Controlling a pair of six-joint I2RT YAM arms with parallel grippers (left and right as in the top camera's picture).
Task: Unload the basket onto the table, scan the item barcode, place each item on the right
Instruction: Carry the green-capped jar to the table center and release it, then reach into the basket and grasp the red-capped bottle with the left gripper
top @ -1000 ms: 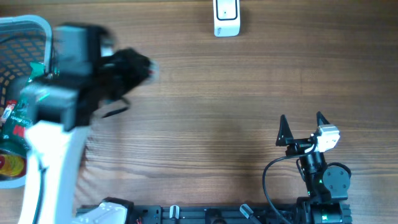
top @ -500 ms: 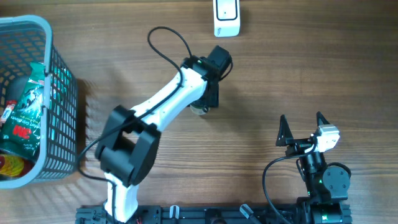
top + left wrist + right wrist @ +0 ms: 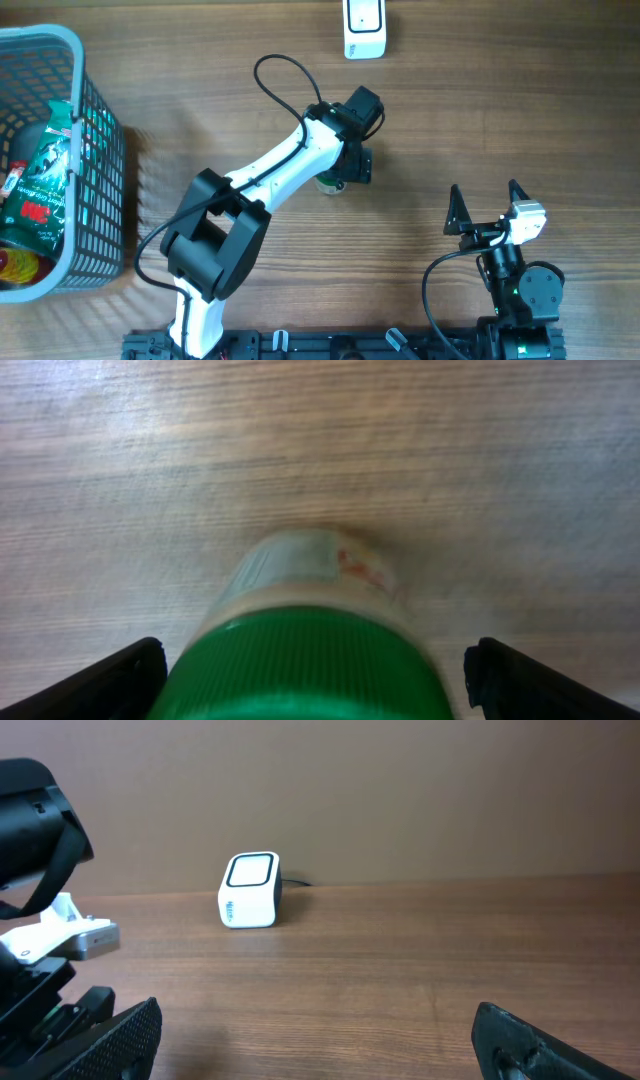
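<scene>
l gripper (image 3: 315, 652) spread round green-cap bottle (image 3: 310, 625) (upright); r gripper (image 3: 488, 203) spread too.

Overhead: bottle (image 3: 327, 184) mostly hidden under left arm (image 3: 285, 165), only a sliver showing; left wrist view: green cap (image 3: 300, 665) cut off by bottom edge; label (image 3: 300, 565) blurred, unreadable; basket (image 3: 100, 140) cropped at left edge; packets (image 3: 40, 190) inside partly out of frame.

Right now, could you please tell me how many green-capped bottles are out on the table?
1. The green-capped bottle sits mid-table, straddled by the open left tool. Others may be hidden in the basket at the left.
</scene>
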